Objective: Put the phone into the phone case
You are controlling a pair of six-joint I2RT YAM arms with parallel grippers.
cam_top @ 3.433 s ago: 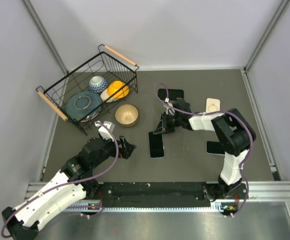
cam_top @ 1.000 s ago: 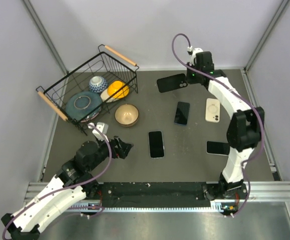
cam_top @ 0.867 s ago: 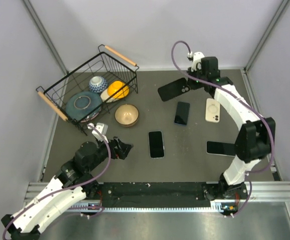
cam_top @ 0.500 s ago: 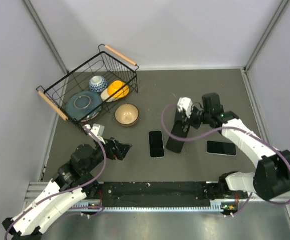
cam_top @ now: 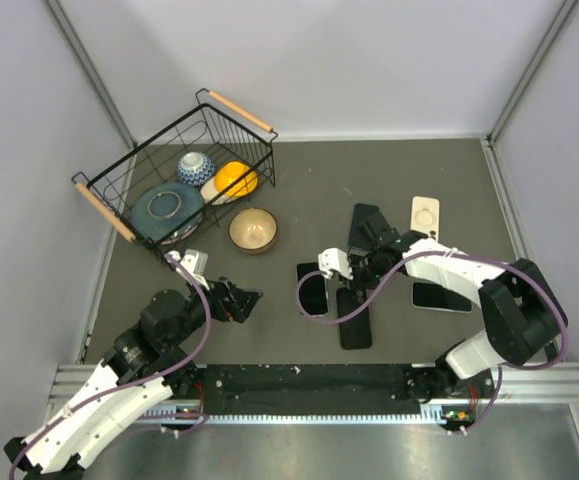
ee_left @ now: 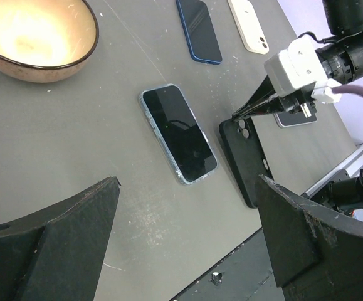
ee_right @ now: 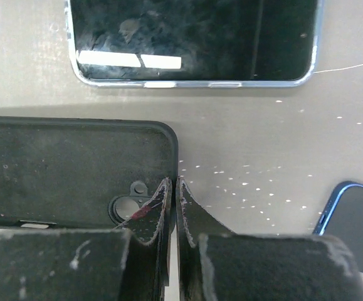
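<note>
A phone (cam_top: 312,298) with a clear bluish rim lies screen up at the table's front middle, also in the left wrist view (ee_left: 178,133) and right wrist view (ee_right: 194,37). A black phone case (cam_top: 355,322) lies open side up just right of it, seen too in the left wrist view (ee_left: 247,160) and right wrist view (ee_right: 56,169). My right gripper (cam_top: 349,290) (ee_right: 173,185) is shut on the case's far-end rim by the camera hole. My left gripper (cam_top: 244,300) (ee_left: 189,182) is open and empty, left of the phone.
A blue phone (cam_top: 364,225), a cream phone (cam_top: 426,213) and a dark phone (cam_top: 441,297) lie to the right. A tan bowl (cam_top: 253,230) stands behind the left gripper. A wire basket (cam_top: 129,200) with dishes is at the back left.
My right arm carried the black case from the table's back to the front middle and laid it flat beside the clear-rimmed phone. The left arm barely moved.
</note>
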